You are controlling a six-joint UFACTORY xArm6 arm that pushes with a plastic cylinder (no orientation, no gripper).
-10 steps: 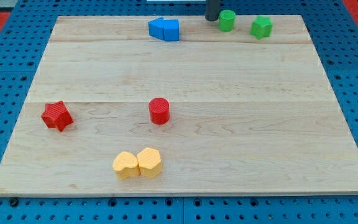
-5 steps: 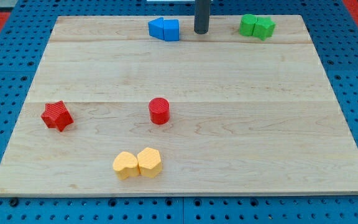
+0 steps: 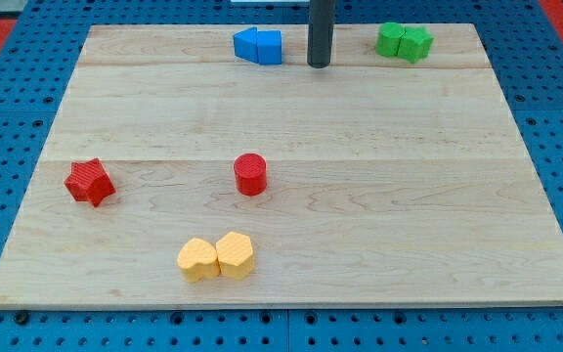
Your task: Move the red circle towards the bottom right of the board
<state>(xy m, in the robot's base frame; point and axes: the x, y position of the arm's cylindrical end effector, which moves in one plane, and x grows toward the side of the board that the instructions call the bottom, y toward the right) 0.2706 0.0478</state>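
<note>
Sliding down from the board's top edge, my tip point(image 3: 319, 65) is now leaving the joined green blocks point(image 3: 405, 42) | no fingers, holding nothing | red circle point(image 3: 250, 174) is sitting untouched at 7 o'clock from my tip, well apart | approach is only beginning.

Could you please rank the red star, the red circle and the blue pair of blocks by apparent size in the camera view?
1. Blue pair of blocks, widest, though farthest toward the view's top.
2. Red star.
3. Red circle, only slightly smaller than the star.
</note>
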